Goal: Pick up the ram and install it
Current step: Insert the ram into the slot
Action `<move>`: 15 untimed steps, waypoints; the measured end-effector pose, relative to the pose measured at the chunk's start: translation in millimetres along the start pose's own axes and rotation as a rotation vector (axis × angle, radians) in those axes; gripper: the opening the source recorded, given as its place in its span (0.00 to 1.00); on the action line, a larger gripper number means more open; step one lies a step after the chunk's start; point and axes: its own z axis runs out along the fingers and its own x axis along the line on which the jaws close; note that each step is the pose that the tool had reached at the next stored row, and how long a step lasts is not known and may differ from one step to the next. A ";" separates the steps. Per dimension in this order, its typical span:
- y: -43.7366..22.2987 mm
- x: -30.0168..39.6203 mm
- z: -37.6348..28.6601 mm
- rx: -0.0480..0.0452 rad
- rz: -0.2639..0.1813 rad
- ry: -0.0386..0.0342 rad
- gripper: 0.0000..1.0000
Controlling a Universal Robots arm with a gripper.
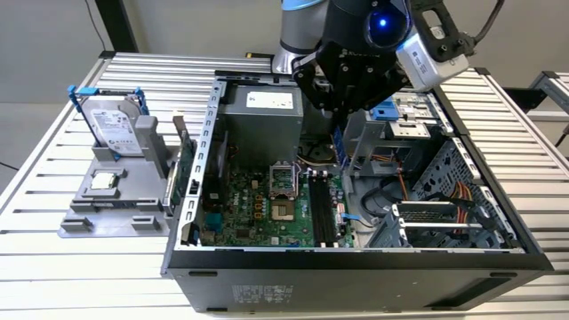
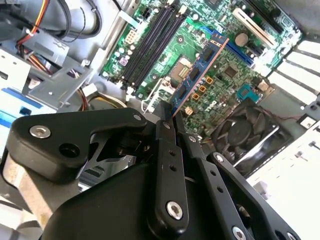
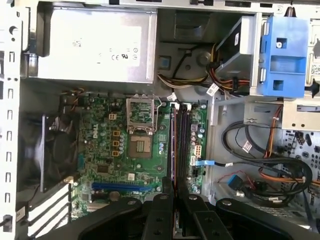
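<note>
Gripper (image 2: 172, 122) hung over open computer case (image 1: 200, 200), fingers pinched on ram (image 2: 200, 70) (blue-green stick, held edge-on). Ram sat above motherboard (image 3: 107, 145), near black memory slots (image 3: 182, 140), not seated.

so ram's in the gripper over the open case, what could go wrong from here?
1. The thin blue-green ram stick is pinched by one end in the black gripper, its long free length cantilevered; it could tilt or slip on contact.
2. The black memory slots sit close together, so a small offset could land it in the wrong slot or on a slot wall.
3. Loose orange and black cables and the grey metal drive cage lie beside the slots; the gripper linkage might snag them.
</note>
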 end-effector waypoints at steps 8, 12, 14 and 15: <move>0.0 -0.7 0.0 0.0012 0.088 -0.0013 0.00; 0.0 -1.9 0.0 0.0029 0.115 -0.0018 0.00; 0.0 -2.2 0.0 0.0034 0.115 -0.0018 0.00; 0.0 -2.8 0.0 0.0037 0.115 -0.0018 0.00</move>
